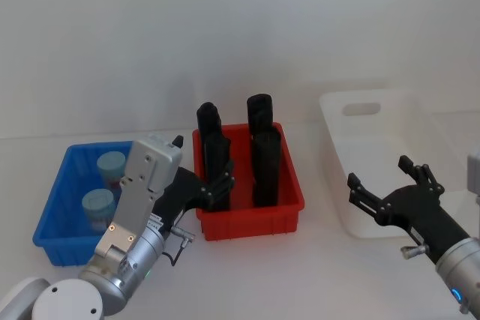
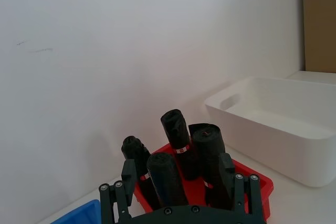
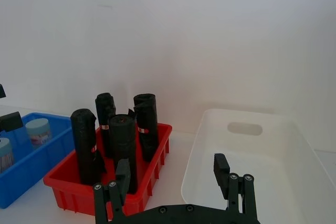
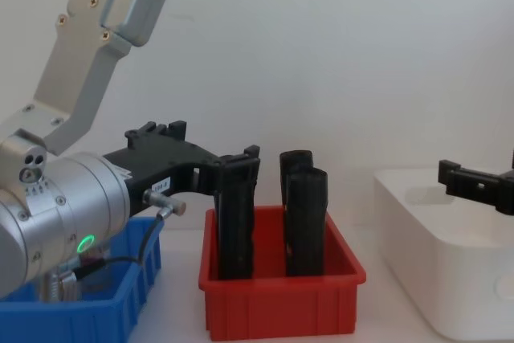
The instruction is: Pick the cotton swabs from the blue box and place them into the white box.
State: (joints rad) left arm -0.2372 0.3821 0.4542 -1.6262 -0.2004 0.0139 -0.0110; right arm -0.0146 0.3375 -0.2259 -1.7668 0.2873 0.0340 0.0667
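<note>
A red bin [image 1: 251,220] sat in the middle of the white table [image 1: 300,282] and held four black rolls [image 1: 266,166], all upright in two rows of two and rising well above its rim. Left of the red bin, just beside it, lay the blue box [image 1: 52,211], low and ribbed, and in it stood two jars of cotton swabs [image 1: 111,164], one behind the other and close together, though whether they touched could not be told. Right of the red bin, near it but apart, was the white box [image 1: 339,148], larger than both coloured bins, smooth-walled with rounded corners and a slot handle in its far wall; its bare floor showed in the right wrist view. The jars were short upright cylinders with pale blue lids and clear walls, each bearing a small label with a reddish mark; what was packed inside was too small to make out. The left gripper [image 1: 223,183] hung at the red bin's left wall, between that bin and the blue box, at about the height of the rolls' tops, its fingers spread wide with nothing between them. The right gripper [image 1: 382,181] hovered to the right of the red bin's front, above the white box's rim on the side facing the red bin, its fingers likewise wide apart and empty
</note>
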